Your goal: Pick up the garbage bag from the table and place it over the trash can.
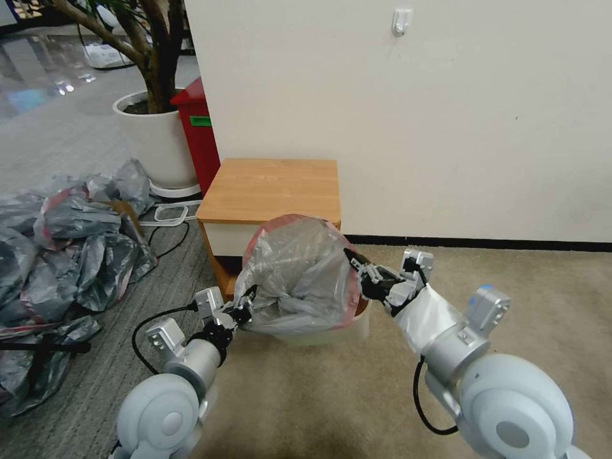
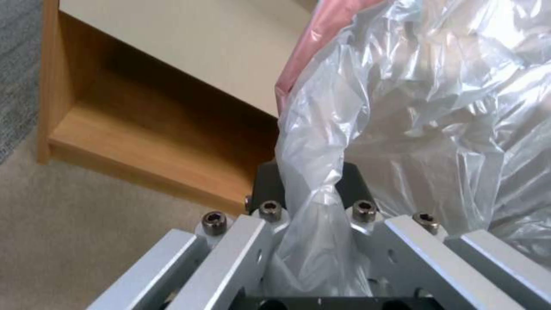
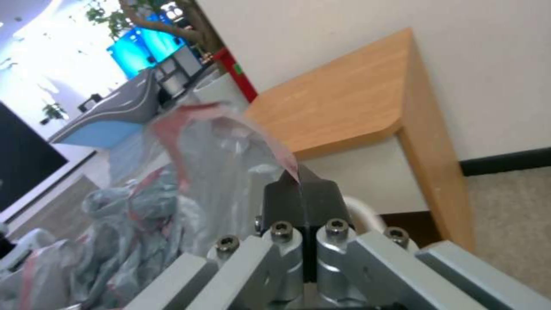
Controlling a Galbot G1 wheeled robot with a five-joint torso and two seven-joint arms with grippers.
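Thin crinkled translucent grey garbage bag with pink rim (image 1: 296, 274): light, limp, slippery. Stretched between left gripper (image 1: 241, 313) and right gripper (image 1: 364, 275), left clamped on bunched grey film, right on rim, above cream plastic trash can (image 1: 357, 328).

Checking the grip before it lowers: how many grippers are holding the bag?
2. The left gripper pinches the garbage bag at its left side, the right gripper at the pink rim, over the trash can.

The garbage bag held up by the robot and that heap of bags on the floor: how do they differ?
The garbage bag is single, puffed open and held over the trash can by the left gripper and right gripper. The heap of bags is many, crumpled flat, untouched on the floor. Both are grey plastic with pink rims.
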